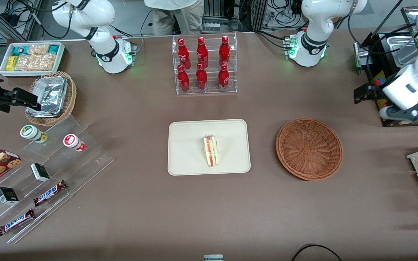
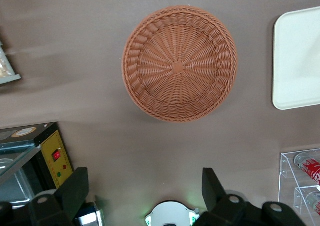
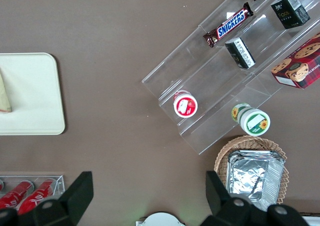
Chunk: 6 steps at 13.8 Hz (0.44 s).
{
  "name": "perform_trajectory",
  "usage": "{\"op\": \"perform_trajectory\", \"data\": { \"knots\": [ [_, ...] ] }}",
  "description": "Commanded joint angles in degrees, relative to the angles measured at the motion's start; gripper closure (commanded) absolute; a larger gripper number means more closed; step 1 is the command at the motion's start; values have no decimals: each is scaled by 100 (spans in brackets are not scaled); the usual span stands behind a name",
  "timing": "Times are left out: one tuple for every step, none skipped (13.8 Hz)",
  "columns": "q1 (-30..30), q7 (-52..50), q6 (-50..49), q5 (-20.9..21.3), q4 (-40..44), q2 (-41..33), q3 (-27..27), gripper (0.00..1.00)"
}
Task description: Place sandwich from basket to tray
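The tool (image 2: pixel 142 188) hangs high above the bench (image 1: pixel 129 203) with its two fingers (image 2: pixel 75 188) spread wide and nothing between them, off toward the working arm's end and well apart from everything it has to do with. Straight below it in the wrist view lies the basket (image 2: pixel 180 63), bare inside; in the front view this basket (image 1: pixel 309 148) sits at about three o'clock from the tray (image 1: pixel 191 145), apart from it with bare bench between. The sandwich (image 1: pixel 212 150) stands on edge on the tray, a little toward the four o'clock side of its middle, red and green filling showing. As things lie, the task looks done, so the risks are few and small. The wedge rests on a narrow edge and could tip flat if the bench is jolted. Were the arm to come down again over the basket it would close on nothing. A sweep toward nine o'clock could also clip the bottle rack (image 1: pixel 204 65), which stands at twelve o'clock from the tray.
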Motion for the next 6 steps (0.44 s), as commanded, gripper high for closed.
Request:
{"op": "perform_trajectory", "data": {
  "knots": [
    [-96,78,-104,-82,1,-145,203,0],
    [-96,78,-95,-82,1,-145,212,0],
    [-96,78,-95,-90,1,-154,239,0],
    [-96,69,-104,-108,1,-154,352,0],
    [-96,60,-104,-117,1,-154,362,0],
    [-96,60,-95,-204,19,-163,379,0]
  ]
}}
